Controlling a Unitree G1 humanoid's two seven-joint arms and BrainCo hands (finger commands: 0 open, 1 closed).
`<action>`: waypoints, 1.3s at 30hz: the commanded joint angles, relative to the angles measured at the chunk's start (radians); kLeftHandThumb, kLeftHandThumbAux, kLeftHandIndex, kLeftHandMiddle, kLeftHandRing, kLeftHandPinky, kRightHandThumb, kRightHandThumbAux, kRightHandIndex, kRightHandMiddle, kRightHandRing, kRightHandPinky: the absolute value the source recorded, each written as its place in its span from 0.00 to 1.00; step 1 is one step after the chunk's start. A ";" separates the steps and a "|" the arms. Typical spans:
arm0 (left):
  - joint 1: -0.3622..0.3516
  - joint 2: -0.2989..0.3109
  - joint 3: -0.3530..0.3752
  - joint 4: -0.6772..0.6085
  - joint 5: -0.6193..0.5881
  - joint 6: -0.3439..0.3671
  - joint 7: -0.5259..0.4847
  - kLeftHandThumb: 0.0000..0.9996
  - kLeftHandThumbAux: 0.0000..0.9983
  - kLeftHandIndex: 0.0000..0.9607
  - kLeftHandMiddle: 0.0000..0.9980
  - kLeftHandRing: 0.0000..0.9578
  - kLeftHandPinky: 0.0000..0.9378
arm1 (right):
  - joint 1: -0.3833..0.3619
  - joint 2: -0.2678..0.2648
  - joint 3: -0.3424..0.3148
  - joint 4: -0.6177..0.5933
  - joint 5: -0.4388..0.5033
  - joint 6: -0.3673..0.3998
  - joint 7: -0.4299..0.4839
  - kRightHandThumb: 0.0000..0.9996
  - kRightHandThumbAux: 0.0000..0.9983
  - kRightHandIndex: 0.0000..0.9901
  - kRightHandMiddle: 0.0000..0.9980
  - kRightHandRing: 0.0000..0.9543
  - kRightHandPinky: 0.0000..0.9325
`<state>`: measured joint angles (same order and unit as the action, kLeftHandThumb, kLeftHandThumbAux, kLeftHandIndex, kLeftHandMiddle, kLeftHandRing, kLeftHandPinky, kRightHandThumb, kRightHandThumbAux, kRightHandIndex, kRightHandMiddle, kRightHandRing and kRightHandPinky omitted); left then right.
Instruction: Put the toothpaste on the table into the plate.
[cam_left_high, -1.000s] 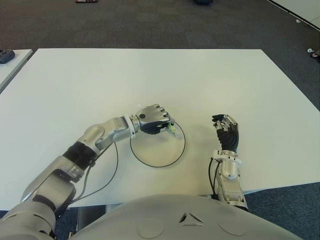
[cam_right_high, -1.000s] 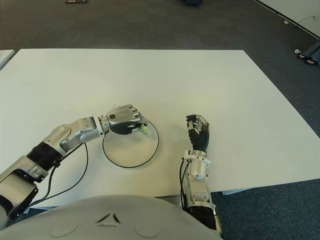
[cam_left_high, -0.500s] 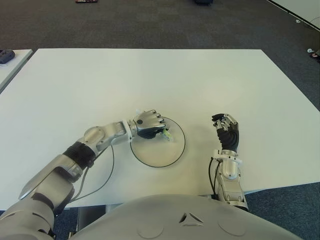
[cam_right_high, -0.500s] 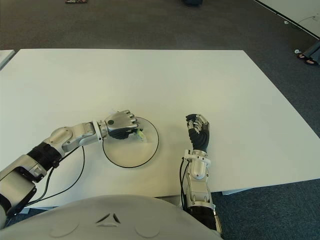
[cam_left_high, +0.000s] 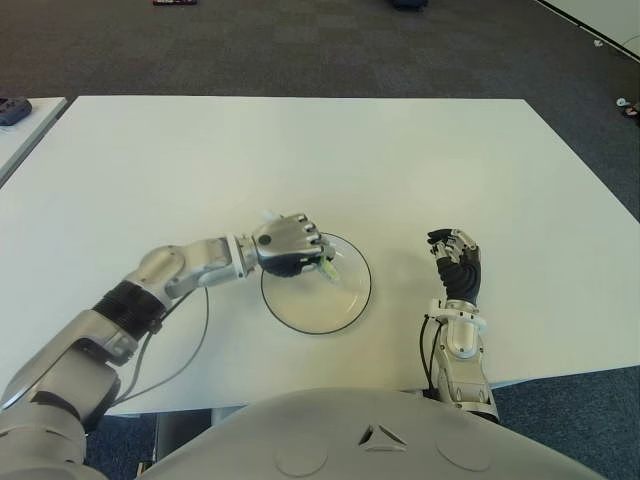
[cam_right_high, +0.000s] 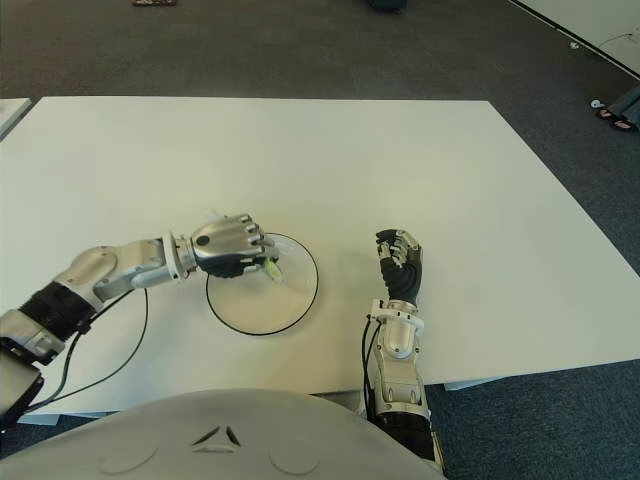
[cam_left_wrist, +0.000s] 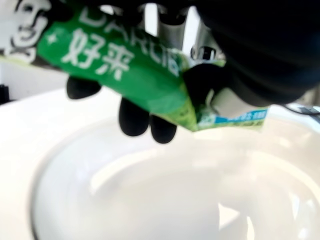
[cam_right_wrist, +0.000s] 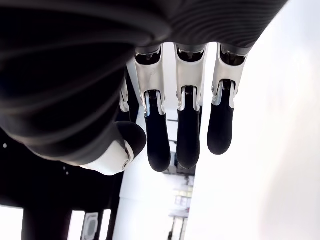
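Your left hand (cam_left_high: 290, 246) sits over the 10 o'clock rim of the white plate (cam_left_high: 345, 305), fingers clamped on the green toothpaste tube (cam_left_wrist: 135, 75). The tube's end pokes out toward the plate's middle, just above the dish; you can't tell whether it touches. Your right hand (cam_left_high: 458, 270) shows at 3 o'clock of the plate, well apart, over the white bench (cam_left_high: 300, 160), fingers loosely curled, holding nothing.
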<state>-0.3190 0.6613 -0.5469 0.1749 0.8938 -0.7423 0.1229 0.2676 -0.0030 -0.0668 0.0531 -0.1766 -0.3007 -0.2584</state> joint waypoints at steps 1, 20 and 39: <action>0.047 0.012 0.037 -0.087 -0.109 0.053 -0.154 0.51 0.72 0.33 0.51 0.64 0.67 | -0.005 0.002 0.000 -0.004 -0.008 0.031 0.000 0.70 0.74 0.43 0.45 0.44 0.47; 0.150 -0.055 0.178 -0.173 -0.312 0.109 -0.259 0.24 0.42 0.00 0.00 0.04 0.18 | -0.029 -0.004 0.001 0.030 0.012 -0.015 0.012 0.70 0.74 0.43 0.45 0.45 0.46; 0.120 -0.141 0.225 -0.006 -0.323 -0.012 -0.176 0.26 0.34 0.00 0.00 0.03 0.22 | -0.034 0.000 0.001 0.040 0.009 -0.033 0.004 0.70 0.74 0.43 0.46 0.45 0.47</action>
<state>-0.1833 0.5309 -0.3324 0.1397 0.5668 -0.7450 -0.0699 0.2363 -0.0085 -0.0659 0.0803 -0.1697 -0.3187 -0.2532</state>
